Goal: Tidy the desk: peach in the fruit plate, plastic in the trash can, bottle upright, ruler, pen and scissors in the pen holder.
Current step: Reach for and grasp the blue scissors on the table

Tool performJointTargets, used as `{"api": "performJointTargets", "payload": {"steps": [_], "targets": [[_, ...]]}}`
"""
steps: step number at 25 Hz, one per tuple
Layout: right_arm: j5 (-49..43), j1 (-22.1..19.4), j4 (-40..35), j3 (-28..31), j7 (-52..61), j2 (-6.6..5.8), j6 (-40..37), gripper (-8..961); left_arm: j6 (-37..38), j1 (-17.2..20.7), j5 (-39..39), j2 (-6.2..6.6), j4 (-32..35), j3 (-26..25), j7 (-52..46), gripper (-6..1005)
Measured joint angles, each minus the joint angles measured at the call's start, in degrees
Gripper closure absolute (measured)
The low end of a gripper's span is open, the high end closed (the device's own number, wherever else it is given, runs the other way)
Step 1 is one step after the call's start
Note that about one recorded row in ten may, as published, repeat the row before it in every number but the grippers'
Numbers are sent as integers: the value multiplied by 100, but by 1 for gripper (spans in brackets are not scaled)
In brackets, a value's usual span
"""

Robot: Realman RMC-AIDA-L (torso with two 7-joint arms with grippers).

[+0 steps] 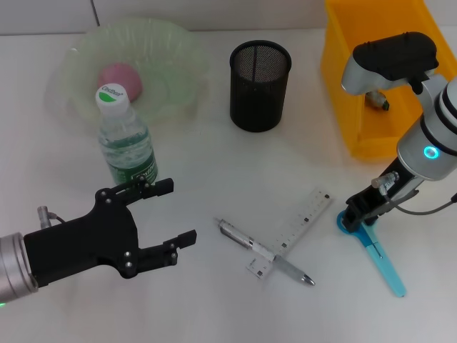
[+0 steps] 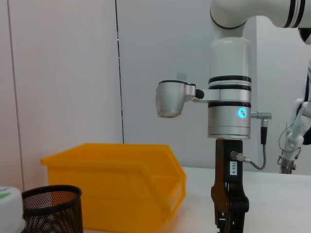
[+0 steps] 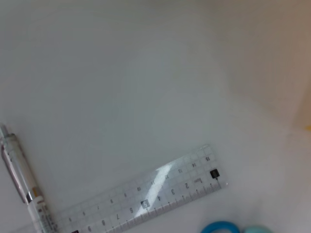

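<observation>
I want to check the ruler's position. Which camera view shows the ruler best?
The head view shows the whole ruler lying flat on the table, crossed with the pen. The right wrist view shows it larger, but one end is cut off. The left wrist view does not show it.

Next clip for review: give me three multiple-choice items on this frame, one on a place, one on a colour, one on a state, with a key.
1. Where is the peach?
A. In the fruit plate
B. In the pen holder
C. Beside the ruler

2. What colour are the scissors?
A. Red
B. Blue
C. Black

3. How is the bottle standing?
A. Lying on its side
B. Upside down
C. Upright

Key: 1 A, the pink fruit sits inside the green plate; 2 B, blue handles show under the right gripper, low over them; 3 C, its cap is on top, just beyond the open left gripper.
</observation>
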Motion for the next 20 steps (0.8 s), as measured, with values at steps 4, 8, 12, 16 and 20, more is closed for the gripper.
{"api": "performJointTargets", "payload": {"steps": [4, 8, 12, 16, 20], "targets": [[-50, 9, 12, 7, -1, 0, 12, 701, 2, 0, 0, 0, -19, 17, 1, 200], [-72, 11, -22, 9, 0, 0, 6, 717, 1, -4, 0, 0, -53, 12, 1, 200], [-74, 22, -38, 8, 0, -1, -32, 733, -5, -4, 0, 0, -53, 11, 1, 200], [-74, 55, 50, 8, -1, -6, -34, 749, -11, 2, 0, 0, -53, 2, 1, 200], [-85, 55, 57, 14, -1, -8, -26, 749, -15, 8, 0, 0, -53, 1, 1, 200]]}}
